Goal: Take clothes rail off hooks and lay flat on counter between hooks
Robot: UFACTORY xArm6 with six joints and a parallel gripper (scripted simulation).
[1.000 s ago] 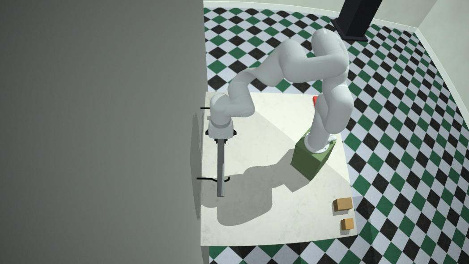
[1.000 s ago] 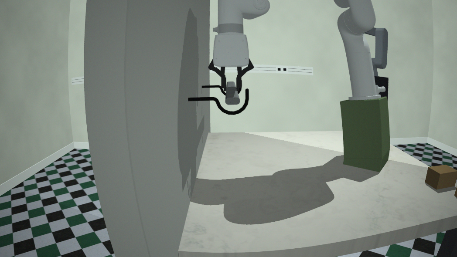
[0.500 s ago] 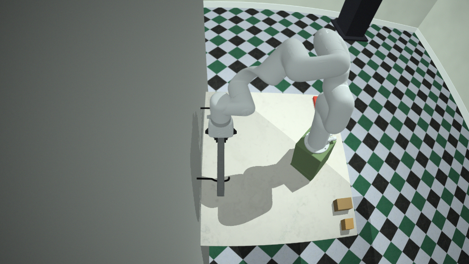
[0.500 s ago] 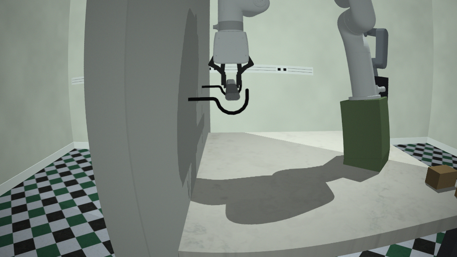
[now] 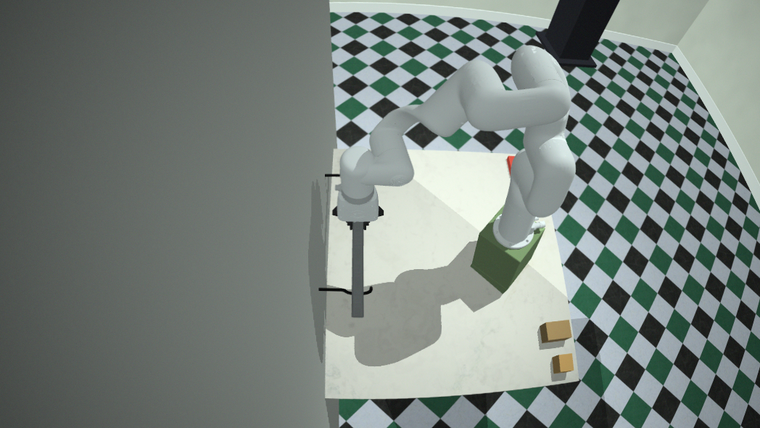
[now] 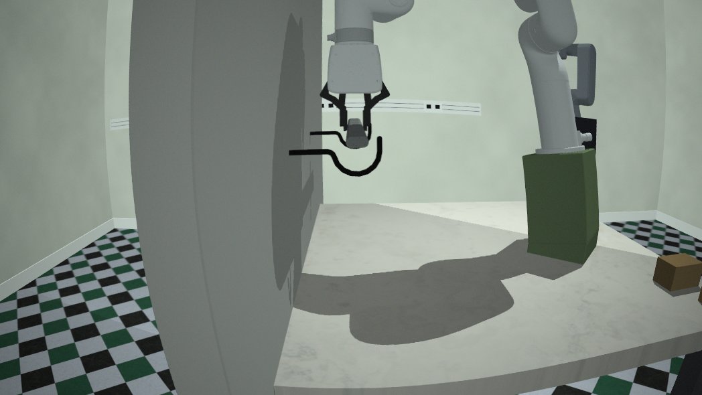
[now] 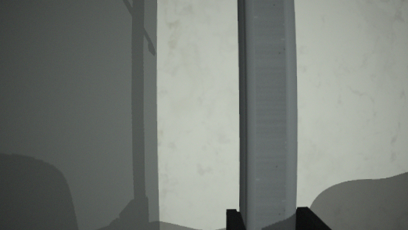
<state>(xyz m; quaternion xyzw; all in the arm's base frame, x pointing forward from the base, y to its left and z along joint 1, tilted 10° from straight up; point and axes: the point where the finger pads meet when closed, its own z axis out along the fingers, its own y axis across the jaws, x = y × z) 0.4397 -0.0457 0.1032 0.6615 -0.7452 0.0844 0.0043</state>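
The big grey wall [image 6: 221, 146] stands beside the pale bench [image 6: 442, 304]. The jaws are shut tight on the clothes rail [image 5: 357, 265], which hangs just above the near hook [image 6: 361, 169]. This looks like the lifting-off step; next the rail must move out from the wall and go down flat.

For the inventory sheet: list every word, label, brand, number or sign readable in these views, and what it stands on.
None can be read. The white strip on the back wall carries small black squares, not letters. The gripper, rail, green pedestal and brown boxes show no print.
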